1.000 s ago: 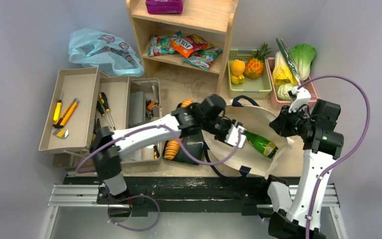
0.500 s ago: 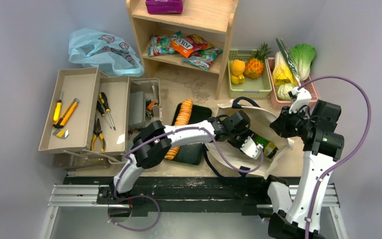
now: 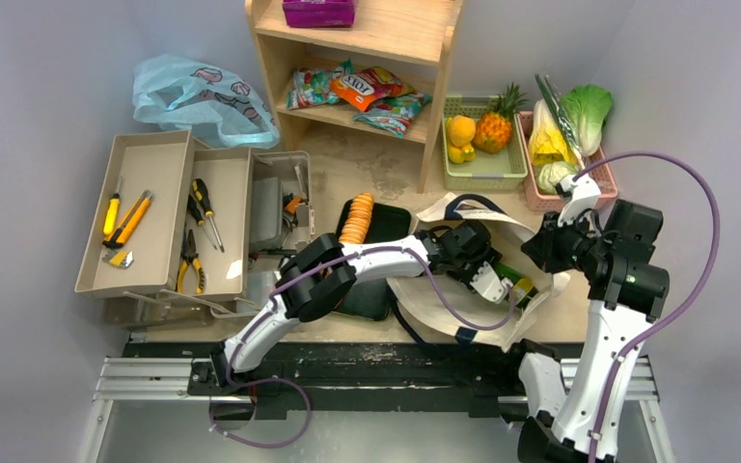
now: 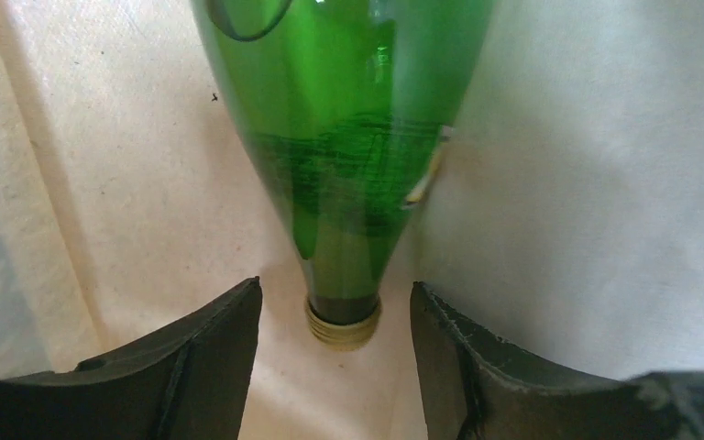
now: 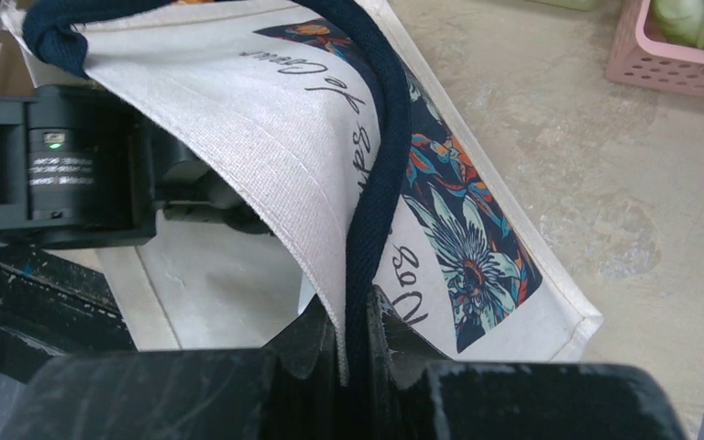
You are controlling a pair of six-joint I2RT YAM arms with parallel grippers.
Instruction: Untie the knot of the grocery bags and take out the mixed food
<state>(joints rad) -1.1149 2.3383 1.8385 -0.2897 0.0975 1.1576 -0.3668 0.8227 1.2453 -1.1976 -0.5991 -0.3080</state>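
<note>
Compared with a second ago, the left gripper [image 3: 498,285] has been pushed deeper into the canvas tote [image 3: 441,301], and the arm's elbow has been swung in towards the bag. The tote's mouth, spread wide before, is still open around the wrist. The green glass bottle [image 3: 515,284], plainly seen earlier, is now partly covered from above.

In the left wrist view the bottle [image 4: 348,137] is seen lying on the tote's cream lining straight ahead of the left gripper [image 4: 335,291]. Its capped neck is set between the two fingers [image 4: 211,357]. The jaws are held apart, a gap is left on each side of the neck, and nothing is grasped.

The right gripper [image 5: 353,341] has not been moved. It is kept clamped on the tote's rim [image 5: 266,137] and the navy strap handle [image 5: 387,137], which rise directly ahead of its fingers.
</note>
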